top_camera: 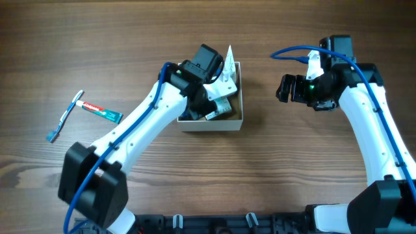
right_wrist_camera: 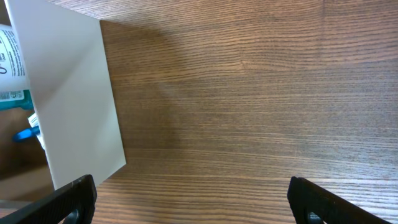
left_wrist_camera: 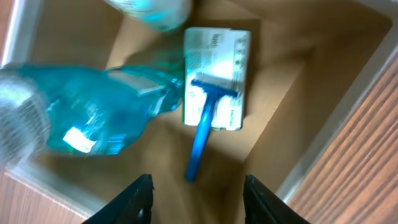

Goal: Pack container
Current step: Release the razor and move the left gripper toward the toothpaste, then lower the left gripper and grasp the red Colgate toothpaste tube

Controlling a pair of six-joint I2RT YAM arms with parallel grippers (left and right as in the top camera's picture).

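The container (top_camera: 238, 97), a square white-walled box with tan cardboard inside, stands at the table's middle. My left gripper (left_wrist_camera: 198, 199) is open and empty, hovering over its inside (left_wrist_camera: 280, 81). Below it lie a blue razor (left_wrist_camera: 204, 127) on a small white packet (left_wrist_camera: 217, 74) and a clear teal bottle (left_wrist_camera: 93, 112). In the overhead view the left arm (top_camera: 201, 68) covers most of the box. My right gripper (right_wrist_camera: 189, 199) is open and empty over bare wood, to the right of the container's white wall (right_wrist_camera: 74, 106); it also shows in the overhead view (top_camera: 286, 88).
A toothpaste tube (top_camera: 101, 112) and a toothbrush (top_camera: 65, 117) lie on the wooden table at the far left, apart from the box. A white tube (top_camera: 229, 62) sticks up at the box's far side.
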